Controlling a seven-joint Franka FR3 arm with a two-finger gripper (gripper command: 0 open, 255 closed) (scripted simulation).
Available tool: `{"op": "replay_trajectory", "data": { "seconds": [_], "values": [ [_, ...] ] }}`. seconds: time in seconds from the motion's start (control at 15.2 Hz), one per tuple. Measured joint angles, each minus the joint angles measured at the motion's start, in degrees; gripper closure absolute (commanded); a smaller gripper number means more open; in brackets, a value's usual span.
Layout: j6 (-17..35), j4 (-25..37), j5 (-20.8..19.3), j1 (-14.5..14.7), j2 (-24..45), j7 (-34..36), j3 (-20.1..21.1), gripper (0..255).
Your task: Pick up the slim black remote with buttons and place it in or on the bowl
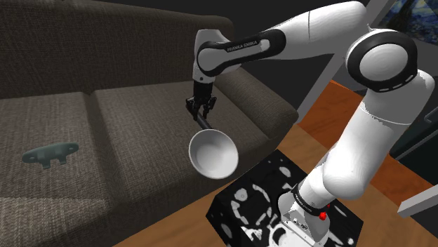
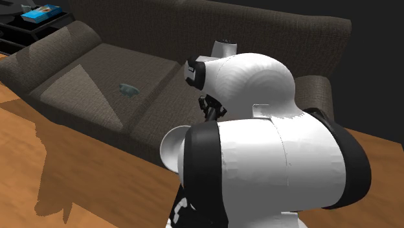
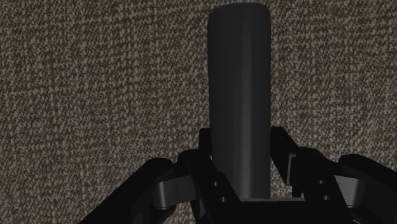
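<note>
My hand (image 1: 201, 107) was closed on the slim black remote (image 1: 203, 121), both fingers (image 3: 280, 151) pressed against its sides at one end. The remote's long axis ran crosswise to the line of my hand. In the shoulder view it was held nearer level than upright over the sofa (image 1: 126, 112), free end pointing out toward the white bowl (image 1: 213, 153). That end was just above the bowl's rim, and I could not tell whether the two touched. In the wrist view the remote showed as a plain dark bar with a rounded tip against the seat's coarse weave. The bowl sat by the front edge of the seat, on the cushion next to the armrest. A small grey-green object (image 1: 50, 154) lay well apart on the far cushion. The sofa was dark brown-grey fabric on an orange wooden floor (image 2: 78, 188), and my stand (image 1: 256, 200) was black with white blotches.
</note>
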Motion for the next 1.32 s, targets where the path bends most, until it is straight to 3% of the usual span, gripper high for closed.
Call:
{"op": "replay_trajectory", "data": {
  "seconds": [1.19,1.32],
  "values": [
    [-12.5,8.0,0.3,-0.2,-4.6,0.9,0.0,255],
    [-12.0,5.0,0.8,0.2,-7.1,1.4,0.4,255]
  ]
}}
